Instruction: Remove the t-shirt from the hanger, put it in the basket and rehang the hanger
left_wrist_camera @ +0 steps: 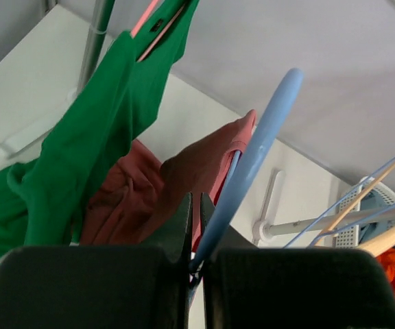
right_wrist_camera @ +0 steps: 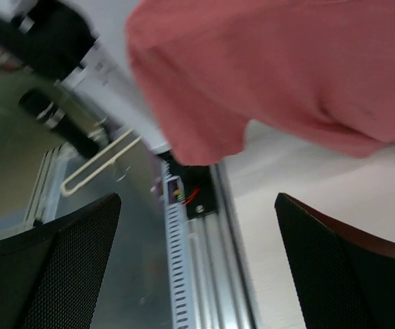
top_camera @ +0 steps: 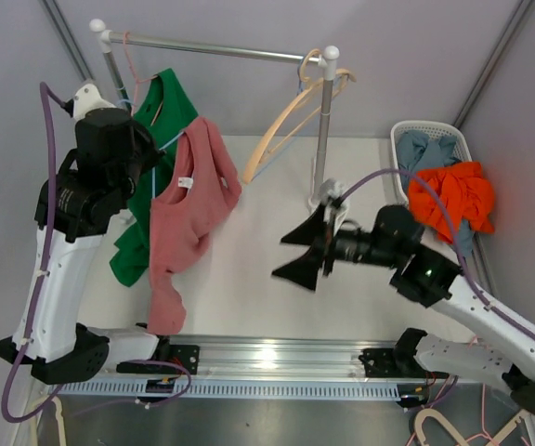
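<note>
A metal rail [top_camera: 277, 358] ran along the table's [top_camera: 249, 279] front edge. Just beyond it, near the middle, the right gripper [top_camera: 278, 258] pointed left with its jaws spread wide and nothing between them. Its wrist view showed the t-shirt's hem just ahead of the fingers [right_wrist_camera: 53, 260].

On the left, the pink t-shirt [top_camera: 189, 214] hung from a blue hanger [left_wrist_camera: 266, 130], its lower end reaching down near the rail. The left gripper [left_wrist_camera: 196, 233] was pressed almost together, pinching that hanger. One curved arm of the hanger showed bare, with the shirt bunched behind it.

Behind the pink shirt hung a green shirt [top_camera: 161, 111]. Farther back stood a rack [top_camera: 221, 46] with a wooden hanger [top_camera: 281, 130] on it. At the far right, a white basket [top_camera: 416, 127] held orange cloth [top_camera: 449, 195].
</note>
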Controlling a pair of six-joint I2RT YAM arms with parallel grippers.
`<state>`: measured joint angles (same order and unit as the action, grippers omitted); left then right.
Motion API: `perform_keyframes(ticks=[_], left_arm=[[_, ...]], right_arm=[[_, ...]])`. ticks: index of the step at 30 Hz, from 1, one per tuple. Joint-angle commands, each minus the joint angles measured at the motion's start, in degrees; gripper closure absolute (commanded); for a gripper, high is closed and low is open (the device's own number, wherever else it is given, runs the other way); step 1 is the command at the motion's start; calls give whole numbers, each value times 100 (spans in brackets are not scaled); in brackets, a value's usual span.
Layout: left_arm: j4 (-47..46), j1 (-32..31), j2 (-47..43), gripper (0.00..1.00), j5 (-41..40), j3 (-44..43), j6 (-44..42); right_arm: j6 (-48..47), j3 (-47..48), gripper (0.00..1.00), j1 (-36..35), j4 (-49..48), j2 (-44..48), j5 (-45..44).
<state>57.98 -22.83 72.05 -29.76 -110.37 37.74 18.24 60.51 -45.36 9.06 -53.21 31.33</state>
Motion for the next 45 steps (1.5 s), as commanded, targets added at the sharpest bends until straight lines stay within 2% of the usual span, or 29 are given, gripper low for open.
perform_keyframes(ticks=[1,3,6,9,15,17,21,22,23,24,25,28,30,31,32,33,36,39,41,44,45], left_arm=[[521,-309,-69,99,-784,-89,770],[714,-503,2,99,-1005,-125,902],[646,-679,-33,99,-1059,-29,964],[530,-802,-42,99,-874,-29,849],[750,-907,19,100,-944,-257,762],[794,-907,19,99,-953,-222,770],[654,-916,-94,99,-927,127,779],[593,-916,-121,99,-909,208,770],[453,-916,-165,99,-900,278,753],[399,-916,-182,99,-891,383,744],[347,-916,-174,100,-874,471,727],[13,-916,10,99,-733,377,376],[231,-908,499,99,-838,78,235],[380,-907,712,99,-969,-106,182],[790,-864,949,99,-1014,-874,164],[968,-837,1186,99,-1023,-1134,146],[1610,-601,2030,100,-515,-2660,14],[2006,-450,2480,99,128,-3409,-47],[1850,-485,2141,99,207,-3238,-126],[1200,-486,1184,99,337,-1879,-328],[1112,-486,971,99,531,-1744,-380]], right_arm=[[-355,-294,1,-1770,-1071,57,-1434],[-540,-356,1,-2761,-1450,-408,-2214],[-585,-224,0,-3415,-1994,-1234,-2780],[-576,-41,1,-3645,-2662,-1996,-3009],[-900,733,0,-4033,-3085,-3342,-4160],[-1015,1058,1,-4094,-3156,-3625,-4606],[-1173,1253,1,-4182,-3480,-3995,-4891],[-1174,1235,9,-4208,-3525,-3995,-4926],[-1174,1165,26,-4270,-3525,-3995,-4952],[-1165,1130,75,-4296,-3516,-3969,-4987],[-1121,1095,100,-4340,-3386,-3899,-5066],[-1436,770,100,-4971,-3340,-3601,-5416],[-1499,586,100,-5385,-3140,-3372,-5585],[-1246,550,100,-5621,-2869,-3328,-5551],[-1131,489,100,-5719,-2779,-3310,-5402],[-1008,418,100,-5799,-2665,-3345,-5244],[-490,348,100,-6036,-2112,-3642,-4997],[108,-117,100,-6055,-2022,-3775,-5250],[538,-557,100,-5906,-1979,-3662,-5583],[767,-917,100,-5590,-1794,-3197,-6057],[865,-944,100,-5467,-1672,-3065,-6208]])
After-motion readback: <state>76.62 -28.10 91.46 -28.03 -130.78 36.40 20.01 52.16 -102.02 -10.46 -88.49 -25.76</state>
